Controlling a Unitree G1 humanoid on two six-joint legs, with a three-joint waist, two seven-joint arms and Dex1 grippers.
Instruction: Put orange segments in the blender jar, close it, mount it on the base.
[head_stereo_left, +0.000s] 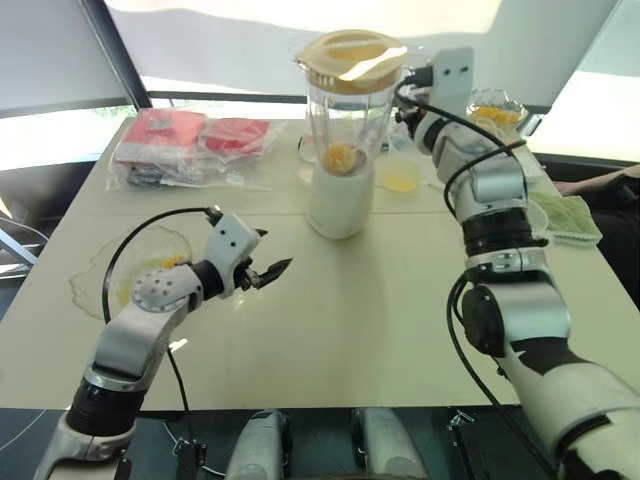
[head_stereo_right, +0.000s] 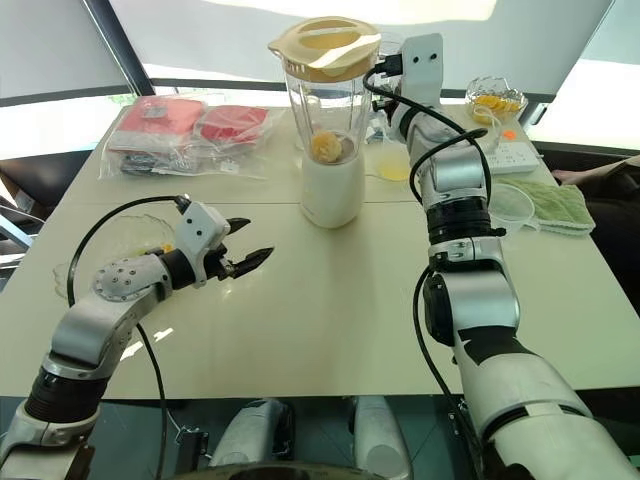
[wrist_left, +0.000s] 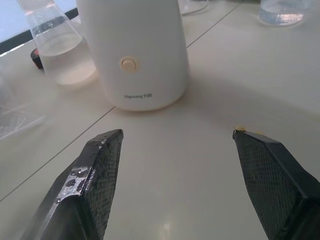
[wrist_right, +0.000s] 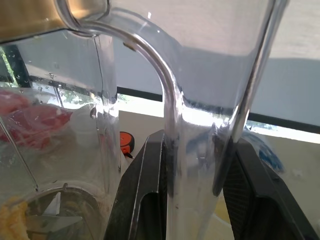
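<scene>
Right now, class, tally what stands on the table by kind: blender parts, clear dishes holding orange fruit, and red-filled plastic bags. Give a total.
Blender parts: 3 (blender jar, its lid, base)
Clear dishes with orange fruit: 2 ()
Red-filled bags: 2 ()
Total: 7

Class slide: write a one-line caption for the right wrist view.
Right hand gripping the clear handle of the lidded blender jar, blade and orange segments visible inside.

head stereo: looks down over table (head_stereo_left: 400, 330) | wrist views: close, near level, perhaps sharing blender jar (wrist_right: 200, 130)
</scene>
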